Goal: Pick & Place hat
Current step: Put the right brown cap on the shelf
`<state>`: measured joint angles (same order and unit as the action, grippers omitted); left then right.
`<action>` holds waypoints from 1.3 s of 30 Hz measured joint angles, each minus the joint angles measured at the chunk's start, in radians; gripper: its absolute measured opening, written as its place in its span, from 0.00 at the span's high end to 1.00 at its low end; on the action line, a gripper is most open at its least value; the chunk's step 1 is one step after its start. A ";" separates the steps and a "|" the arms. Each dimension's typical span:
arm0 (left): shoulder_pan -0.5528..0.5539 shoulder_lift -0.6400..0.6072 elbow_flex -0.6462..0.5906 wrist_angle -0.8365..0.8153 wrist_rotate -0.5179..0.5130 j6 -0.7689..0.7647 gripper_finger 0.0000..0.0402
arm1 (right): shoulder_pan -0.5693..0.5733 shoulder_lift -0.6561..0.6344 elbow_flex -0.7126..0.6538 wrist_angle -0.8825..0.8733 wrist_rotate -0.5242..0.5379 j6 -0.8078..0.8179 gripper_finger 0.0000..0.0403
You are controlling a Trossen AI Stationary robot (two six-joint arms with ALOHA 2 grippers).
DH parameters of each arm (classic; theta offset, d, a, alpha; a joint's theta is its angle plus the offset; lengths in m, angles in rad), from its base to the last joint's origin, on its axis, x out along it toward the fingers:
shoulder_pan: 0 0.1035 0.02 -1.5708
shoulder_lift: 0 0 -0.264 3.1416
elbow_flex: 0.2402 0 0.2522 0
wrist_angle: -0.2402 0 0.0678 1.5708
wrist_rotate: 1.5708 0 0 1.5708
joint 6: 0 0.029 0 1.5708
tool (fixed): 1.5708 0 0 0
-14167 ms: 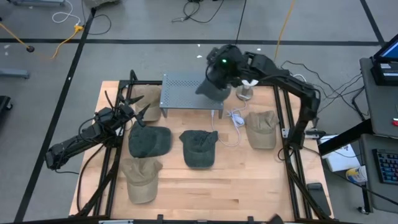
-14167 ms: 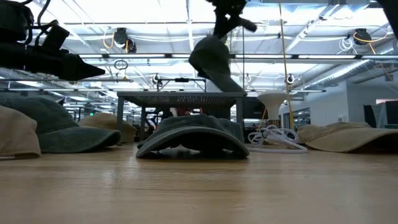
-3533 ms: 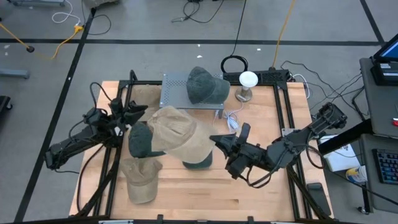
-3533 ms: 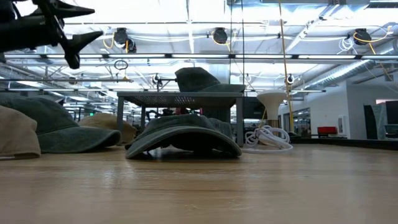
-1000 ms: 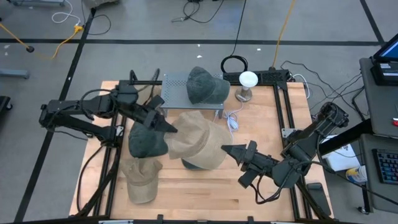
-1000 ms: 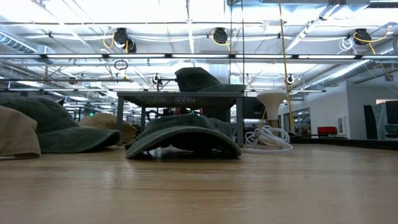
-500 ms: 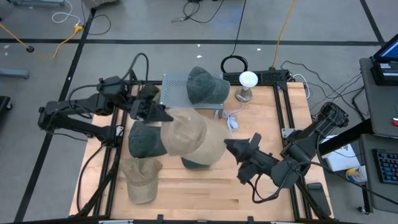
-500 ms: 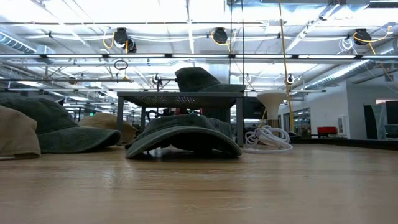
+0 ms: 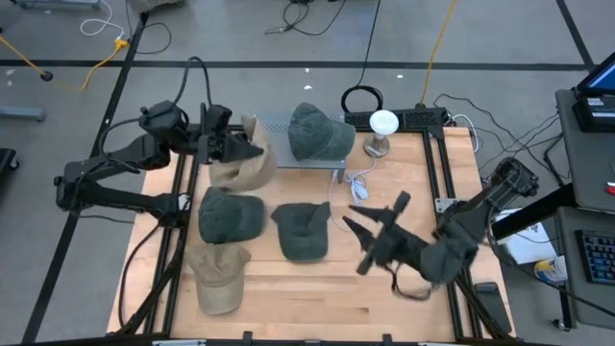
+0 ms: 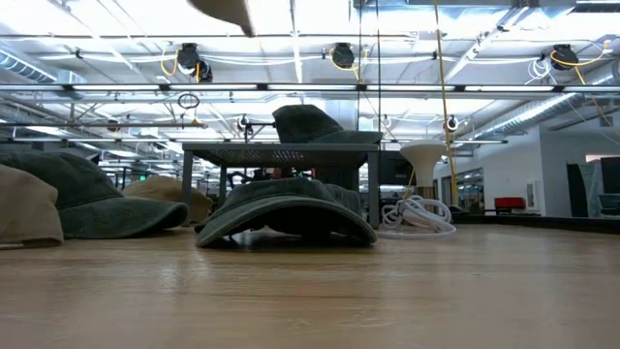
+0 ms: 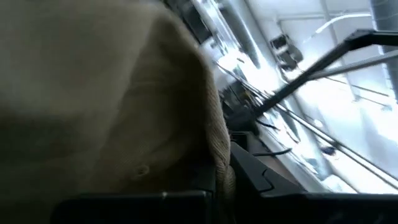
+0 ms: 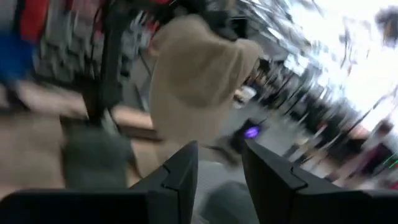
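Tan hat [image 9: 238,159] hangs clamped in the left gripper [image 9: 233,149], now carried from mid-bench to the back-left corner beside the metal shelf [image 9: 279,123], so placement looks close. Right gripper [image 9: 370,216], fingers spread and empty, has pulled back near the front-right.

Low view: only a tan edge [image 10: 225,11] shows overhead.

Left wrist: tan fabric [image 11: 112,106] fills the left half of the frame.

Right wrist: the hat [image 12: 199,71] hangs far off.

Matt tan cloth hat [image 9: 243,160], wood table [image 9: 317,288]
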<state>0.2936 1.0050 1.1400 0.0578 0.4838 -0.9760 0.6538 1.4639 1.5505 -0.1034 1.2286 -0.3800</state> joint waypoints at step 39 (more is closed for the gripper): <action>-0.225 0.010 0.000 0.553 -0.300 1.029 0.95 | -0.528 0.131 0.003 0.299 -0.895 1.482 0.69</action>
<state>0.0681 1.0149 1.1404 0.6106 0.1838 0.0535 0.1257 1.5945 1.5532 0.1951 0.3340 1.1019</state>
